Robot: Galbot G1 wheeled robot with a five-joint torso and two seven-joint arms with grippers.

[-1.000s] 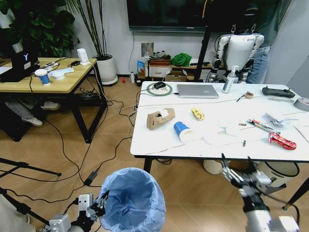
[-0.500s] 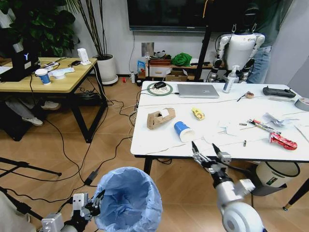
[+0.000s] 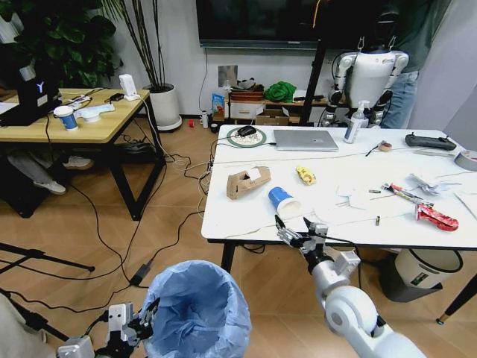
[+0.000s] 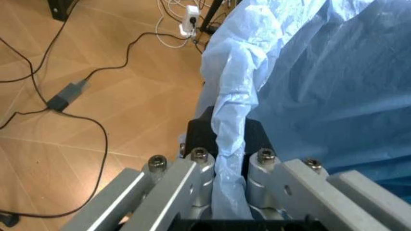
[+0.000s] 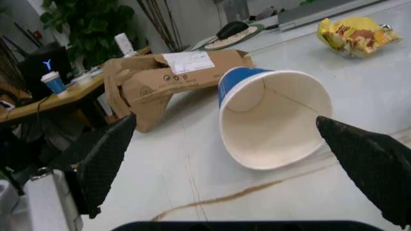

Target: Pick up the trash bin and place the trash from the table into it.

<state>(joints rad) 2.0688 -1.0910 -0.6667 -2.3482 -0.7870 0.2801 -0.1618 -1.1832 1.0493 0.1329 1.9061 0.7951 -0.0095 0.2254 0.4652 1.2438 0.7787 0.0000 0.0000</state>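
Currently you are looking at these items: the trash bin [image 3: 197,309], lined with a crinkled light-blue bag, is sitting low in the head view, off the near-left corner of the table [image 3: 246,216]; your left gripper [image 3: 138,326] is clamping the bin's bagged rim between closed fingers [image 4: 192,166], with a fold of blue plastic pinched in the grip. Your right gripper [image 3: 297,230] is hovering at the table's near edge, spread wide and holding nothing, its black fingertips [image 5: 366,163] framing the blue-and-white paper cup [image 5: 273,115], which is lying on its side with the mouth toward the gripper. You are also seeing the torn brown carton [image 3: 247,181] lying just beyond and left of the cup, the yellow wrapper [image 3: 305,175] farther back, white tissues [image 3: 358,198] to the right, and the red snack wrapper [image 3: 436,217] near the right end. A silver laptop [image 3: 305,139] is resting at the far edge.
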